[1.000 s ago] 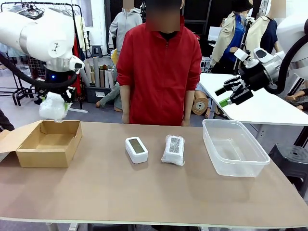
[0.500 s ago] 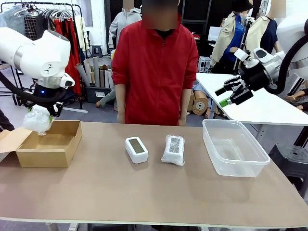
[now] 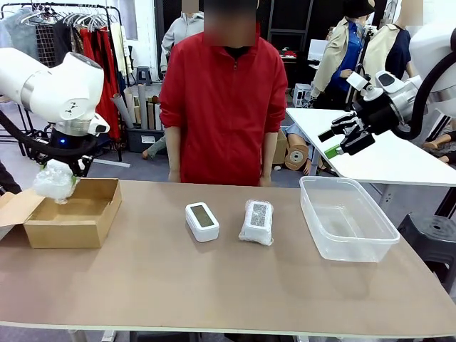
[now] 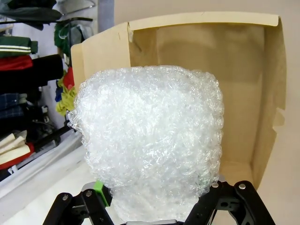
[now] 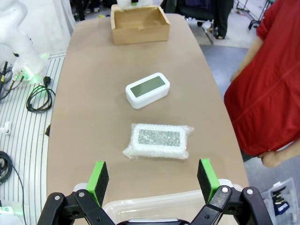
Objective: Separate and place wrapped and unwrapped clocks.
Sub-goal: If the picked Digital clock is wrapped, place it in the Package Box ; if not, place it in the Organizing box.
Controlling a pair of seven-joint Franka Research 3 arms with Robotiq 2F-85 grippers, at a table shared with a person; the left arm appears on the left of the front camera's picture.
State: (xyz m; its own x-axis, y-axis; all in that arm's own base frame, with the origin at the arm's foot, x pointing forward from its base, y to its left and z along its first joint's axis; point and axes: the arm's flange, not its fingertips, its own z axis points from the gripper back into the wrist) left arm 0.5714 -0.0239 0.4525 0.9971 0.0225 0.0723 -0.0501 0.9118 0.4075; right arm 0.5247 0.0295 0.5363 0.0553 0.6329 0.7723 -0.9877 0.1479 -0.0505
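1. At the left end of the table (image 3: 214,292), my left gripper (image 3: 63,169) is clamped on a wrapped clock (image 3: 54,181), which hangs just above the far-left corner of the cardboard box (image 3: 71,226).
2. Mid-table lie the bare clock (image 3: 202,221) and, just right of it but not touching, a second wrapped clock (image 3: 257,221).
3. Further right sits a clear tub (image 3: 356,251). My right gripper (image 3: 336,139) hovers high near it, jaws spread wide and holding nothing.
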